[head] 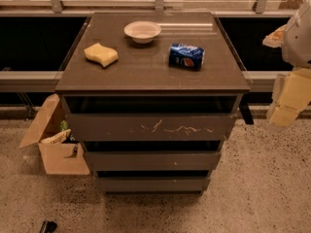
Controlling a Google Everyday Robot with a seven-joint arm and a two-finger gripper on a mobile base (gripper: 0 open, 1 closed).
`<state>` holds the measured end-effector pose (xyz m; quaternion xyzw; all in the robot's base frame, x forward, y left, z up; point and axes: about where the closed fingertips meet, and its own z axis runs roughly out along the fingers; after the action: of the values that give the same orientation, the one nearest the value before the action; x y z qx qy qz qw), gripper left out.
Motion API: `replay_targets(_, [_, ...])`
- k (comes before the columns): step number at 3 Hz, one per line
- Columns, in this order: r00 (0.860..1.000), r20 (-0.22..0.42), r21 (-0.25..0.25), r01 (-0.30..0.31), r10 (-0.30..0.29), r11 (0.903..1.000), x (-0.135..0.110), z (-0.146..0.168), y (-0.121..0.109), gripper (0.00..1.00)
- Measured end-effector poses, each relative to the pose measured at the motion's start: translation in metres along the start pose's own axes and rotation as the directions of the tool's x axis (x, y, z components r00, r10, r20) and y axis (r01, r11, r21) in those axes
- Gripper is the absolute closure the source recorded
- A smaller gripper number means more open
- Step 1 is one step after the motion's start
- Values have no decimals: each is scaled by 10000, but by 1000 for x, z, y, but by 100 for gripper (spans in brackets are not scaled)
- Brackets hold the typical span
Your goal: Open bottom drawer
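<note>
- Cardboard box: stands on the speckled floor to the left of the cabinet, touching or just beside its lower left corner. Its flap is raised and packaging shows inside.
- Small dark object: lies on the floor near the bottom left edge, well apart from the cabinet. What it is cannot be told.
- Yellow sponge: wavy-edged, lies flat on the left part of the cabinet top.
- White bowl: sits upright near the back of the cabinet top, about midway across, between the sponge and the can.
- Top drawer: the tallest of the three dark fronts, marked with white scratches, with a dark gap above it.
- Middle drawer: lies below the scratched front and bears one small pale speck.
- Bottom drawer: the lowest and slimmest front, plain and handleless, just above the floor under the middle drawer. A dark gap separates the two, and nothing touches it.
- Blue can: lies on its side on the right part of the cabinet top, apart from the bowl.
- Gripper: pale yellowish, hangs at the right edge of the view below the white arm. It is beside the cabinet's right side, well above the height of the cabinet top, clear of the cabinet and well apart from the bottom drawer. It is open.
</note>
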<state>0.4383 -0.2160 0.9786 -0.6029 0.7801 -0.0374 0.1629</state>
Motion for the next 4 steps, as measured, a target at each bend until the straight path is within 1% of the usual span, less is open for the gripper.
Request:
replay_targets(1, [10000, 52, -17, 9, -9, 10000, 0, 2, 0, 0])
replay_targets(2, [9996, 294, -114, 57, -53, 9999, -3, 12, 3, 0])
replay_targets(3, [9815, 1877, -908, 569, -391, 9942, -9, 80, 36, 0])
replay_targets(4, [9442, 3263, -1589, 1015, -447, 9821, -23, 145, 77, 0])
